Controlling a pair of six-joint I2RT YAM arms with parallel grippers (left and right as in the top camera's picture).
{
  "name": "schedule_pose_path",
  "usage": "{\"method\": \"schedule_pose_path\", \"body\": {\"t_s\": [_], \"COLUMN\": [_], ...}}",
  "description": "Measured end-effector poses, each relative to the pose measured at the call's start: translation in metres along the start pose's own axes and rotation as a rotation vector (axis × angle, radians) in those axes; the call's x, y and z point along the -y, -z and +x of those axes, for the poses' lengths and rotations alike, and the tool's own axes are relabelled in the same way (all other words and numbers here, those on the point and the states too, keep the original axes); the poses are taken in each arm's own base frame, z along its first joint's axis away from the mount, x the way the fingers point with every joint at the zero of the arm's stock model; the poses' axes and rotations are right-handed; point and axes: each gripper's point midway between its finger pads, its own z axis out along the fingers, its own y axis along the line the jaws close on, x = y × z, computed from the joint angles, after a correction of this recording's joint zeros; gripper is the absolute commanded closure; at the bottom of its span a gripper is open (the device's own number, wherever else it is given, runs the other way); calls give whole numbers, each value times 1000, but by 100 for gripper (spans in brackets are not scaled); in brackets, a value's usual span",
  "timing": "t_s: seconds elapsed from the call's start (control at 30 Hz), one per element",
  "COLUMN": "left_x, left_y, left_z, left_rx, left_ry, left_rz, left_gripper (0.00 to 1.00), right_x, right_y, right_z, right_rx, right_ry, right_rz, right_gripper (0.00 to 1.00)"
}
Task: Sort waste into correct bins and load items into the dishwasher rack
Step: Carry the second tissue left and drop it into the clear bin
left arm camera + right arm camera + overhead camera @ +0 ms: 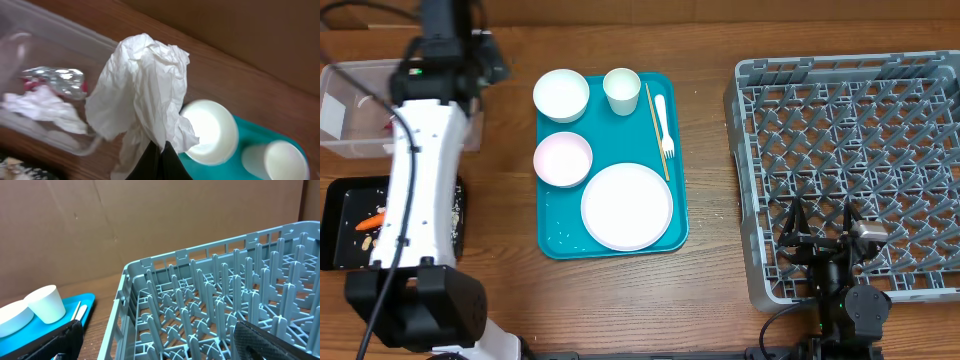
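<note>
My left gripper is shut on a crumpled white napkin, held above the table beside the clear tub. The tub holds a red-and-silver wrapper and another napkin. The black tray holds the carrot and crumbs. The plate, two bowls, the cup and the chopsticks lie on the teal tray. My right gripper is open and empty over the front left of the grey rack.
A white fork lies beside the chopsticks on the teal tray. My left arm stretches over the black tray and hides part of it. A brown cardboard wall stands behind the table.
</note>
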Motion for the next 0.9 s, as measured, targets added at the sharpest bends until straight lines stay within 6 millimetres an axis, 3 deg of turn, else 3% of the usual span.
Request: {"method": "schedule_pose_path", "body": {"t_s": [0.17,0.23,0.3,0.37,0.4,0.47,0.57,0.7,0.9], "left_x": [-57,-79,-101,-121,-130,-145,-156,-153,-111], "left_y": [-14,-25,-38,-50,-55,-62,-63,-63,-57], "left_z": [-33,-40,-39,-35,-32,-28,-28,-23,-5], "left_rx": [78,89,76,53,40,22,18,-4,-123], "left_ry": [109,143,172,196,205,223,240,240,254], "left_rz": [-82,-114,-152,-187,-203,-230,-247,-227,4], "left_gripper": [96,87,66,31,20,7,4,4,11], "right_x": [0,0,0,0,0,0,0,0,0], "right_y": [0,0,0,0,0,0,0,0,0], "right_z": [0,0,0,0,0,0,0,0,0], "right_rx": [0,1,0,0,0,0,-1,0,0], "right_ry": [0,0,0,0,0,0,0,0,0], "right_rz": [0,0,0,0,0,0,0,0,0], "right_gripper": [0,0,0,0,0,0,0,0,0]}}
